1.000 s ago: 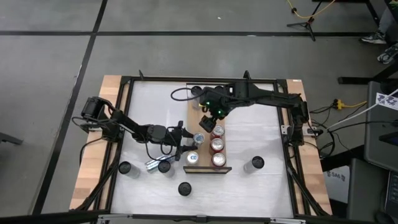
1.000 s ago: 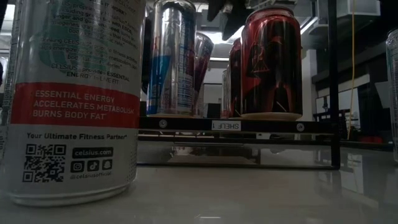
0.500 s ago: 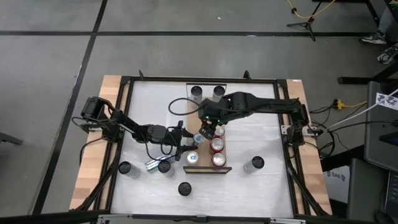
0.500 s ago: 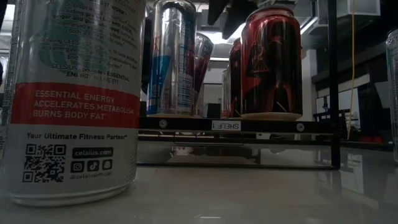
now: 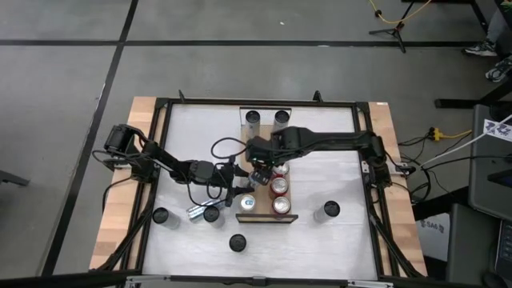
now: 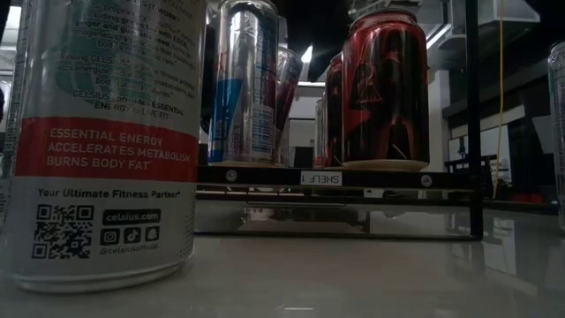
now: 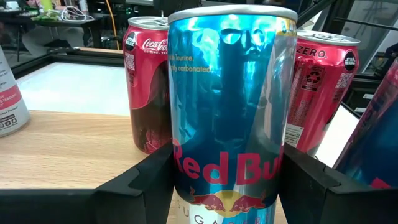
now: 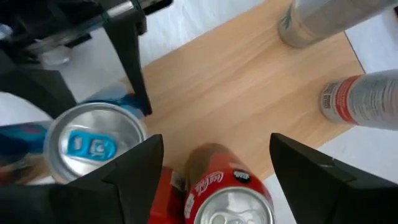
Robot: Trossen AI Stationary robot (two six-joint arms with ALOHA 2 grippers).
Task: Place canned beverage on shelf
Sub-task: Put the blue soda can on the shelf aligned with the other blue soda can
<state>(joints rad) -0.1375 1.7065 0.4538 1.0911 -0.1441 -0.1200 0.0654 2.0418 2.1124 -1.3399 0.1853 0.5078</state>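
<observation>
White table (image 5: 336,172) with pale wooden side strips stood on a grey floor marked with dark tape lines; a low look across it showed a dim room behind. Light-brown wooden shelf (image 5: 262,146) lay along the table's middle, its dark lip at the near short end. Red cola cans (image 5: 279,186) stood in a row on its right half; two silver cans stood at its far end. Left gripper (image 5: 244,182) reached in from the left, its jaws clamped on a blue Red Bull can (image 7: 229,112) standing upright on the shelf's left half, just beside the red cans. Right gripper (image 5: 264,174) hung above a red can, jaws spread, gripping nothing. Loose cans stood on the table nearby.
</observation>
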